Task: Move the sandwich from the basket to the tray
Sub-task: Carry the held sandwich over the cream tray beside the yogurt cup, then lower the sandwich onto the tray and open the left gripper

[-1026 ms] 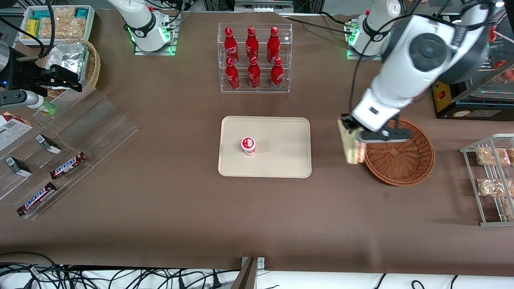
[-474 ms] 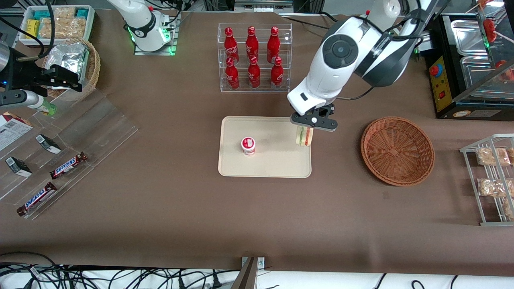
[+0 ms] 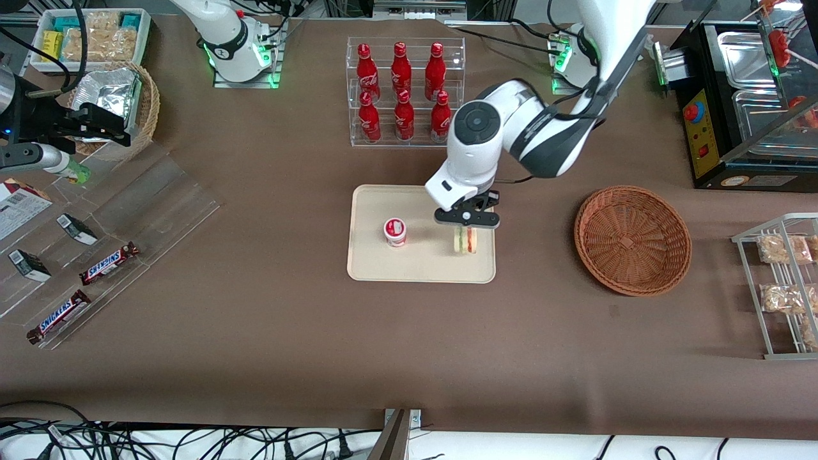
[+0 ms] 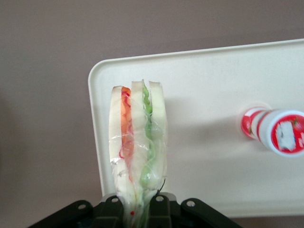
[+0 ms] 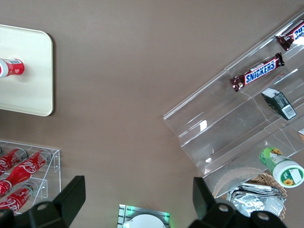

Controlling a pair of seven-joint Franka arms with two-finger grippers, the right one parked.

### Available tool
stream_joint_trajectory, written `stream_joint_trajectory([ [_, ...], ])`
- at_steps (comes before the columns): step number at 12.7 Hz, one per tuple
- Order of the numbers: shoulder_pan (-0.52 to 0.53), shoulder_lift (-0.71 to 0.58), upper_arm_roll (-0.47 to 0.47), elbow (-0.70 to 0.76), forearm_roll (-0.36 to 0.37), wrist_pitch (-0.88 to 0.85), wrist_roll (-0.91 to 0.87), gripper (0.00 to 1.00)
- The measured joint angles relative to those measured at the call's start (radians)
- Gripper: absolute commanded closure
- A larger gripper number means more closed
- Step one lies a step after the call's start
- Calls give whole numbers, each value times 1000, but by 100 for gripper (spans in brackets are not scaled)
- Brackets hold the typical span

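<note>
Lowering gently suits this step: the gripper, jaws clamped on the upright sandwich, hangs over the tray, beside its cup.

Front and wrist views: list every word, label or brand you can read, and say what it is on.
"SNICKERS": two bars on the clear acrylic stand.
Red bottles: white script, too small to read.
Small red-and-white cup on the tray: label blurred.
Sandwich, held over the tray by the gripper: no text.
</note>
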Motion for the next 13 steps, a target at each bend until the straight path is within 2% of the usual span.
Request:
stream_joint_trajectory([
  [6, -1, 72, 10, -12, 63, 84, -27, 94],
  [10, -1, 94, 11, -46, 80, 119, -28, 85],
  [12, -1, 104, 11, -49, 84, 122, -28, 74],
  [13, -1, 106, 11, -50, 85, 123, -28, 59],
])
